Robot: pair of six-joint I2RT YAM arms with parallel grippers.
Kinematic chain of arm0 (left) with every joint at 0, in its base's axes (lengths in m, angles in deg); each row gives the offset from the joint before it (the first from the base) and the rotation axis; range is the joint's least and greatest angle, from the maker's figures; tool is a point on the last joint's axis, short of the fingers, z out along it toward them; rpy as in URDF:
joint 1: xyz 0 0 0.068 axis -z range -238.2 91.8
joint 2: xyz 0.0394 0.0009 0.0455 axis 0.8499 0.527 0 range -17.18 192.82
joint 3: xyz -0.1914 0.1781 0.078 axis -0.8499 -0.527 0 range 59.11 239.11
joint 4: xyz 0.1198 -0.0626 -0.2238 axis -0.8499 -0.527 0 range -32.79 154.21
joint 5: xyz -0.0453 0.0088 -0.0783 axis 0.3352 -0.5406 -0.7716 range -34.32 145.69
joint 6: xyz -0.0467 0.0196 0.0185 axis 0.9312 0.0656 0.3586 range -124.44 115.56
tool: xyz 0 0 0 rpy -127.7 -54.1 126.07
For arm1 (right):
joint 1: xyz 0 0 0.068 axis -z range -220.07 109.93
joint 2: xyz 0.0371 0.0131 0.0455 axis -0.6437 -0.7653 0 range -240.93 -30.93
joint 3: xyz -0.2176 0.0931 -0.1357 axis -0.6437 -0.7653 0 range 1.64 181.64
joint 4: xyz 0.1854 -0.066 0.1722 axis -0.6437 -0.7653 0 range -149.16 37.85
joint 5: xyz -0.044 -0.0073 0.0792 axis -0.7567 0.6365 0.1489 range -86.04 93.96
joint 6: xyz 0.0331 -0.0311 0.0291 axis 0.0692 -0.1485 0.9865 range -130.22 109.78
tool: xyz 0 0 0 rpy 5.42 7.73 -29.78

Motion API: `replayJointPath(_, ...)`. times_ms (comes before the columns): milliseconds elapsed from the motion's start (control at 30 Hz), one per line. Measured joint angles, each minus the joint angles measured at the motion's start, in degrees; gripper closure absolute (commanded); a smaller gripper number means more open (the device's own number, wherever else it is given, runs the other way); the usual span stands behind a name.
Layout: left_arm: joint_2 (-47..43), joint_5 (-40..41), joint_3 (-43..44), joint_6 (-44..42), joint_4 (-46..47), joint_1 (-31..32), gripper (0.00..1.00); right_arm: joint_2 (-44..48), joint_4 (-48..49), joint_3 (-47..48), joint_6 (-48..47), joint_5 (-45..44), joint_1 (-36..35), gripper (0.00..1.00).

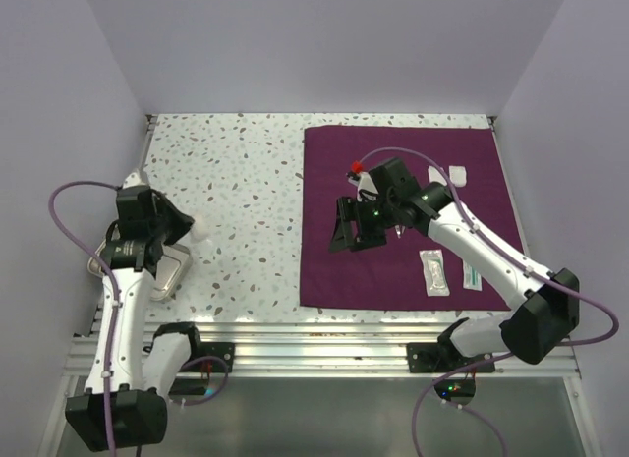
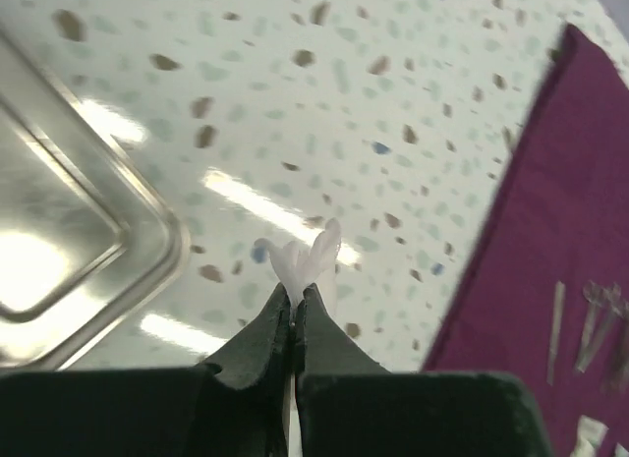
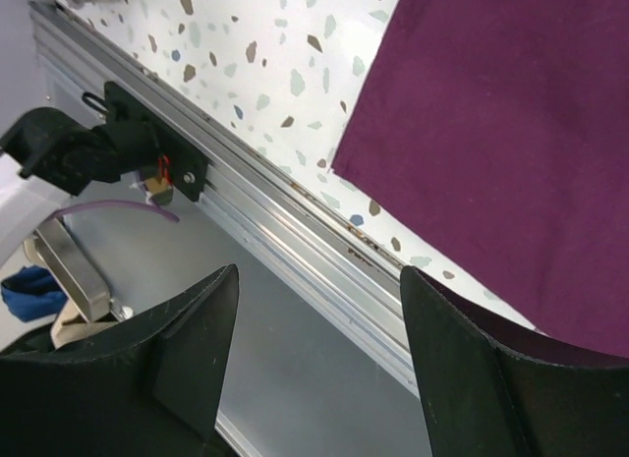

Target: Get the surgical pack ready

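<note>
Left tool (image 2: 295, 298): closed, pinching white piece (image 2: 307, 258) near steel tray (image 2: 147, 231) | Right tool (image 3: 319, 275): jaws apart, above purple cloth | Pack: flat on surface (image 1: 226, 182)

No text, label or number is legible on anything here.

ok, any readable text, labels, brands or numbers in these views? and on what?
No text can be read in any view.
Print on the flat packet lying on the purple cloth: faint marks, too small to read.
Strip on the narrow packet beside it: green, no legible characters.
The tray and the table: no marking visible.
</note>
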Motion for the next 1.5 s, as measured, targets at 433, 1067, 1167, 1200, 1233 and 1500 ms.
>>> replayJointPath(433,13.7,12.3,4.3,-11.5,-7.2,-15.6,1.00,0.7,-0.2,-1.2,-5.7,1.4,0.8,0.29)
replayJointPath(1067,29.9,-7.6,-3.5,-10.3,3.1,-30.4,1.00,1.2,-1.7,-1.2,-9.2,1.3,1.9,0.29)
replayJointPath(1167,30.9,-9.1,-4.0,-10.3,4.6,-31.3,1.00,-0.2,-1.7,-0.9,-9.4,1.4,1.9,0.29)
replayJointPath(1200,31.2,-9.4,-4.0,-10.3,5.0,-31.7,1.00,-0.7,-1.7,-0.9,-9.5,1.4,1.9,0.29)
replayJointPath(1233,31.7,-9.7,-4.0,-10.3,5.6,-32.1,1.00,-1.0,-1.7,-0.8,-9.5,1.4,1.9,0.29)
replayJointPath(1500,36.2,-12.7,-6.5,-10.3,9.9,-34.0,1.00,-1.8,-1.5,-0.7,-9.2,1.7,3.1,0.29)
